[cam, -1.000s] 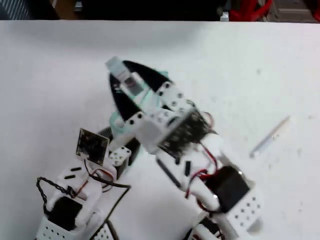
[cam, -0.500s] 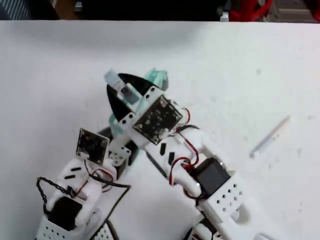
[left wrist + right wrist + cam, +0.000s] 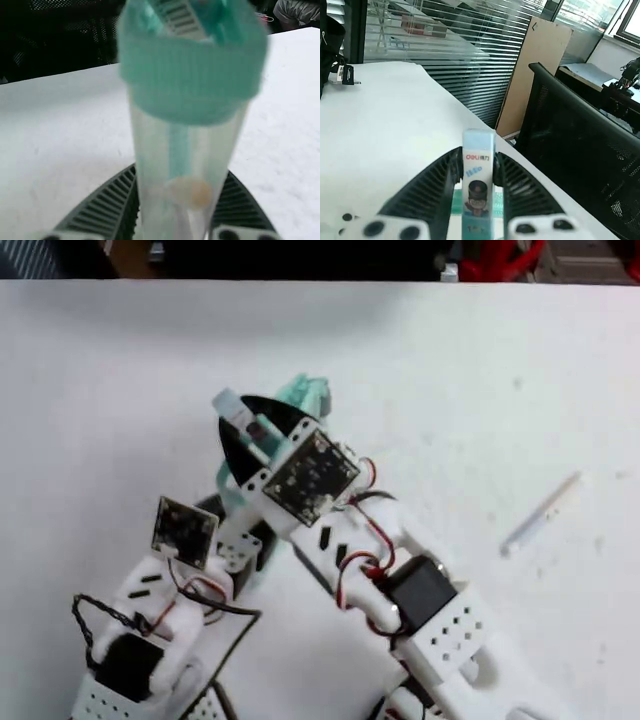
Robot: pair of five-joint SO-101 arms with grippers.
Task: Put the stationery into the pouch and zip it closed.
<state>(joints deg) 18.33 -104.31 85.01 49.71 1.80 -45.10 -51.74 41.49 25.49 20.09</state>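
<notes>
The left gripper (image 3: 182, 195) pinches the clear pouch (image 3: 190, 100) between its two black fingers, shut snug on its sides. That way the pouch with its green top band stands up and does not flop. It looks like a way to hold the mouth ready for things to drop in. The right gripper (image 3: 478, 157) squeezes a blue and white eraser (image 3: 479, 200) and holds it tall, close to the pouch. I think the eraser goes in next. The left arm sits low at the near left of the table (image 3: 480, 390). The right arm slants in from the near right, wrist above the pouch. A pale pen (image 3: 540, 512) lies far off to the right, not yet packed.
</notes>
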